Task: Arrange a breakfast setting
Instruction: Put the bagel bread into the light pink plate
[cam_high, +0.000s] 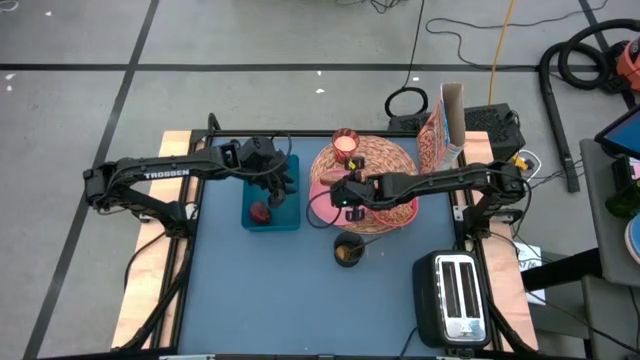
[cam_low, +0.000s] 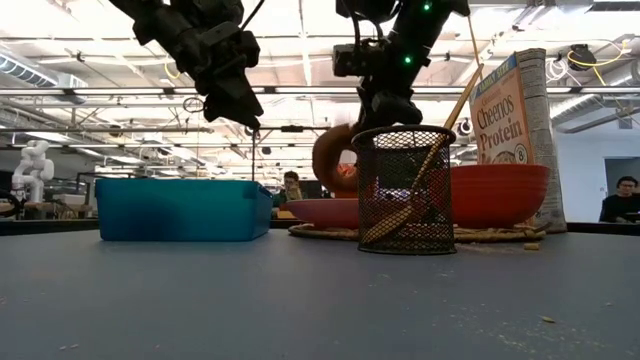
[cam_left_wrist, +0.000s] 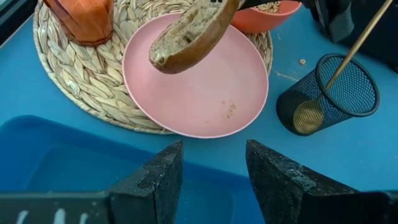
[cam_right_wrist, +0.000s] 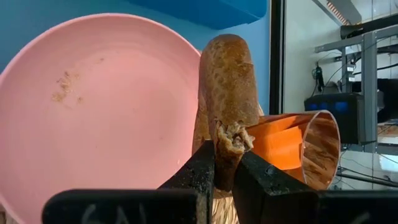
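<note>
A round woven placemat (cam_high: 385, 158) lies at the table's far middle. On it rest a pink plate (cam_left_wrist: 199, 87), a coral-red bowl (cam_low: 500, 195) and a small candle glass (cam_high: 346, 145). The orange Cheerios Protein box (cam_low: 505, 105) stands upright behind the mat. A small dark-red fruit (cam_high: 261, 212) lies in a blue bin (cam_high: 272, 205). My right gripper (cam_right_wrist: 225, 168) is over the plate, shut on a brown, ring-shaped bagel half (cam_left_wrist: 193, 34). My left gripper (cam_left_wrist: 214, 174) is open and empty above the bin. My right gripper pinches the brown piece by its ragged edge (cam_right_wrist: 231, 142) between its two fingers. The fingers slant down from the table's right side, and the piece runs on ahead of them. The piece (cam_low: 335, 160) is lifted clear above the pink plate.
A black mesh cup (cam_high: 348, 250) with a gold spoon stands in front of the mat. A toaster (cam_high: 455, 295) sits at the table's near right corner. The blue bin stands left of the mat.
</note>
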